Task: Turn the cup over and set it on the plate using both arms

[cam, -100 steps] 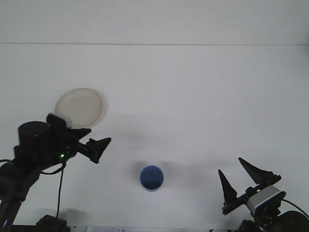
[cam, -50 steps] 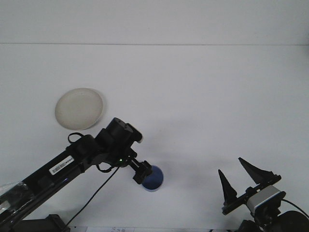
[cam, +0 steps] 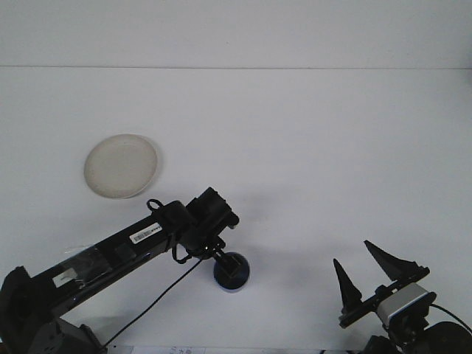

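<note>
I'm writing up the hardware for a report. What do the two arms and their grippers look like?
Both are black. The left arm carries a white label with dark print and a loose black cable. The right gripper has two pointed, triangular black fingers on a silver-grey block, with a thin cable behind.

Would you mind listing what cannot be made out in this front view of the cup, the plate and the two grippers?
- Left gripper: its fingers sit over the blue cup, dark against it, so open or shut is unclear, as is any contact.
- Blue cup: largely covered by the left gripper, so its orientation cannot be judged.
- Right gripper: fingers apart, but its arm is cut off by the bottom edge.
- Plate: too small and pale to show surface detail.
</note>
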You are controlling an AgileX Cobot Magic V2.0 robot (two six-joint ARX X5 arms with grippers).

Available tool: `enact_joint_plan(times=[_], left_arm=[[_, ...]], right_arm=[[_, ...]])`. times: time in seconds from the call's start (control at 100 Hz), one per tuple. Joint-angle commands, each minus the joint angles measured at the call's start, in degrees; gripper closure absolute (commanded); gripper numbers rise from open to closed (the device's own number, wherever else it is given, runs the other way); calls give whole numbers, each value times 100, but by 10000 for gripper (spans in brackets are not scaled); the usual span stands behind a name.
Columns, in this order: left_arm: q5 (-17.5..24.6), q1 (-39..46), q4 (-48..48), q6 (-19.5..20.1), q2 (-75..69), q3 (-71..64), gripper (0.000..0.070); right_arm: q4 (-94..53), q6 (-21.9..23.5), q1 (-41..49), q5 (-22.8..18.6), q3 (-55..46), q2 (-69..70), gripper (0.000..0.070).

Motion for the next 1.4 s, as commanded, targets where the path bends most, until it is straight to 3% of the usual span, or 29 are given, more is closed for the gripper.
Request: enact_joint_plan(times=[0.0,0.09,0.22,0.27,0.49,0.85,1.06,1.39], left_arm=[[-22,-79,7,52,157,136,168],[-22,-98,13,92,205,136,333],[-22,-168,7,201,203,136,625],[-24,-168,-15,201,201,136,700],[-109,-168,-315,334,199,260,694],[-1294,216,-1528,872,-101,1801,695],[-1912,1403,-1628,949,-398,2605,696],[-1945,3856,-1003,922,-120,2765,696]], right_arm=[[35,-66,66,20,4,0,210],[35,-66,66,20,4,0,210],[35,-66,68,20,4,0,210],[35,-66,68,20,4,0,210],[35,-66,68,20,4,0,210],[35,-66,68,20,4,0,211],[35,-66,66,20,4,0,210],[35,-66,68,20,4,0,210]])
